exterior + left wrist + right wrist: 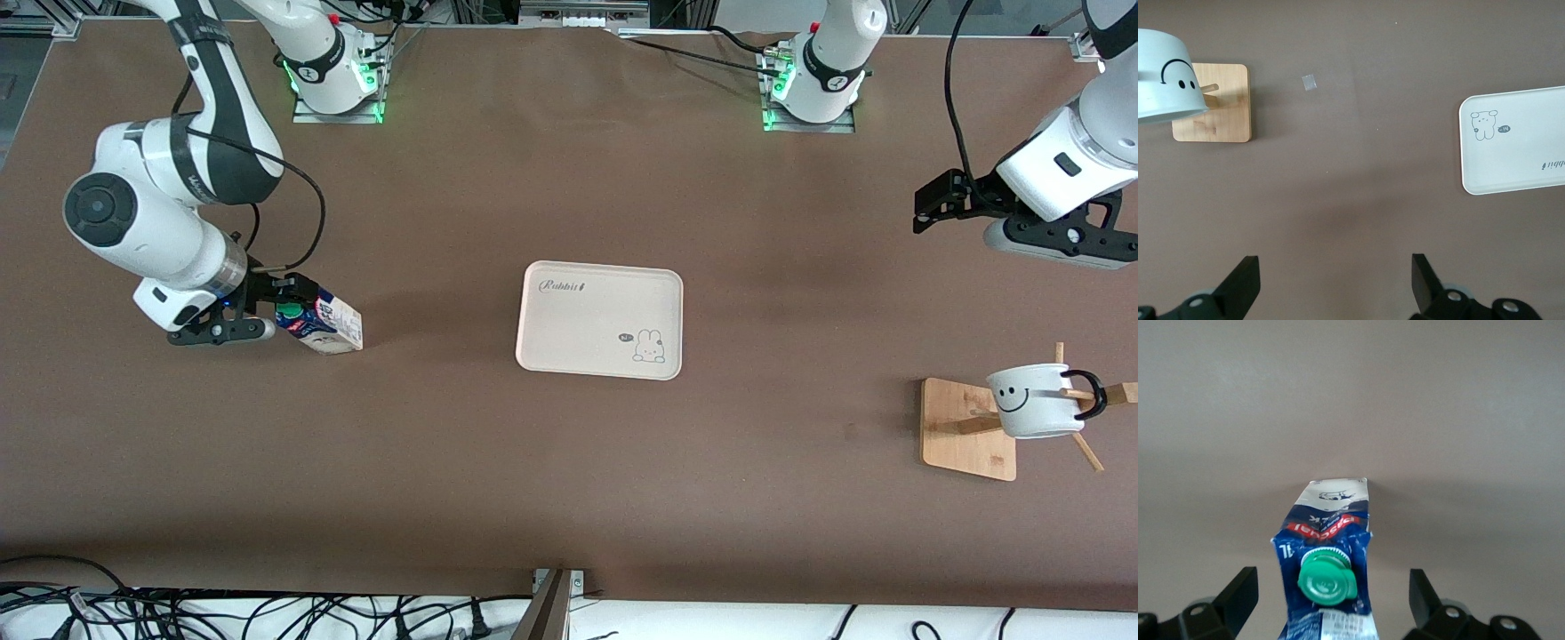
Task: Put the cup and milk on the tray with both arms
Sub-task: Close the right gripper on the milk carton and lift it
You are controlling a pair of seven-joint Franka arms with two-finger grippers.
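The milk (324, 324) is a blue and white carton on the table toward the right arm's end, its green cap (1327, 581) facing my right gripper. My right gripper (283, 308) is open, with the capped top between its fingers (1238, 593) and neither finger touching it. The cream tray (600, 320) lies mid-table with nothing on it. The white smiley cup (1036, 400) hangs on a wooden rack peg toward the left arm's end. My left gripper (929, 209) is open and empty in the air over bare table. In the left wrist view (1335, 280) it is apart from the cup (1161, 77).
The square wooden rack base (965, 431) with slanted pegs stands under the cup, and shows in the left wrist view (1221, 110). The tray also shows there (1518, 140). A small pale patch (1309, 82) lies on the brown table near the rack. Cables run along the front edge.
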